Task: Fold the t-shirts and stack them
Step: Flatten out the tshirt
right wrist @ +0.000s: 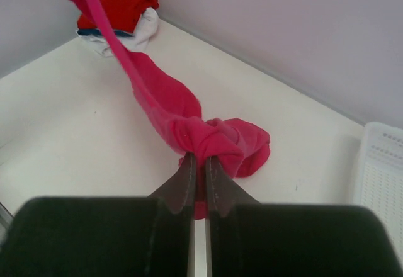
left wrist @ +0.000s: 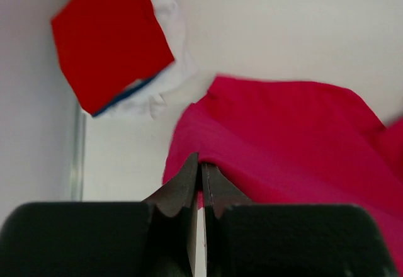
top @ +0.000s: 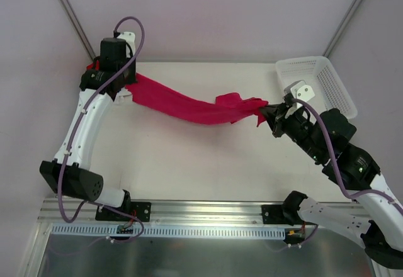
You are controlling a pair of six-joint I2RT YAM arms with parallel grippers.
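Note:
The crimson-pink t-shirt [top: 189,106] hangs stretched above the table between my two grippers. My left gripper [top: 126,88] is shut on its left end; in the left wrist view the gripper [left wrist: 201,163] pinches the cloth [left wrist: 283,138]. My right gripper [top: 269,112] is shut on the bunched right end, which shows in the right wrist view [right wrist: 214,135] at the gripper [right wrist: 198,160]. A folded stack with a bright red shirt [left wrist: 110,38] on top, a blue one [left wrist: 129,93] and a white one [left wrist: 170,69] under it, lies in the far left corner, mostly hidden under my left arm in the top view.
A white plastic mesh basket [top: 315,82] stands at the far right, just behind my right arm, and its edge shows in the right wrist view [right wrist: 381,182]. The table [top: 189,157] is white, with walls close at the back and left.

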